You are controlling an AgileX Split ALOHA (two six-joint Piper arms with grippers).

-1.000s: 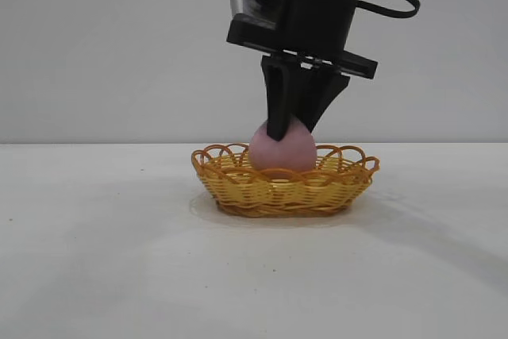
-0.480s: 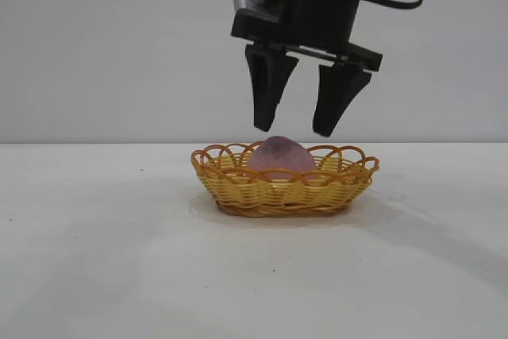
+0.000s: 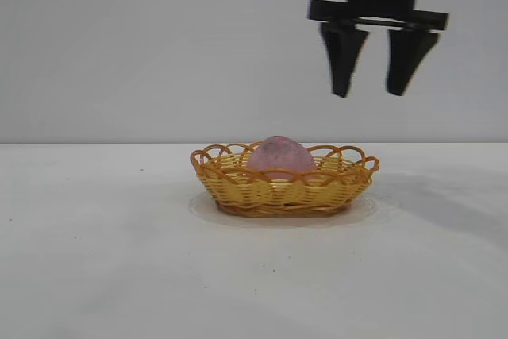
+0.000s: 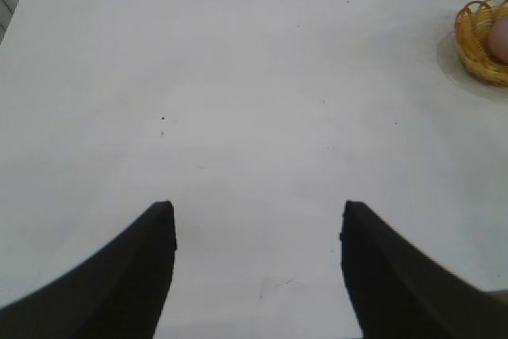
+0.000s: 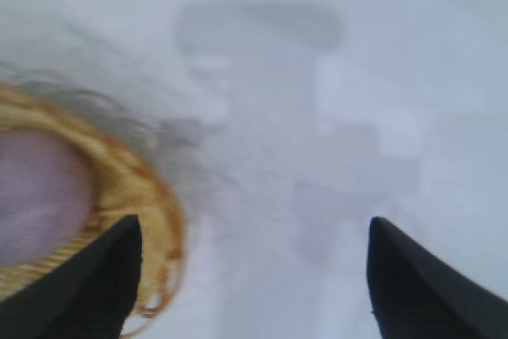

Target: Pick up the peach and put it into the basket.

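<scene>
Backdrop: plain grey wall behind a white counter (image 3: 95,260).
Basket: basket (image 3: 238,184) sits on the counter near the middle of the exterior view; upright, oval, yellow weave with orange-brown looped rim.
Peach: peach (image 3: 279,155) lies inside the basket, its top showing above the rim; nothing touches it.
Right claw: right claw (image 3: 373,89) hangs high above the counter, up and to the right of the basket, pointing down; released, both fingers spread with a clear gap, nothing between them.
Right wrist view: basket edge and peach off to one side of the spread fingers (image 5: 95,283), blurred.
Left claw: left claw (image 4: 258,236) over bare counter, well apart from the basket; released, holding nothing.
</scene>
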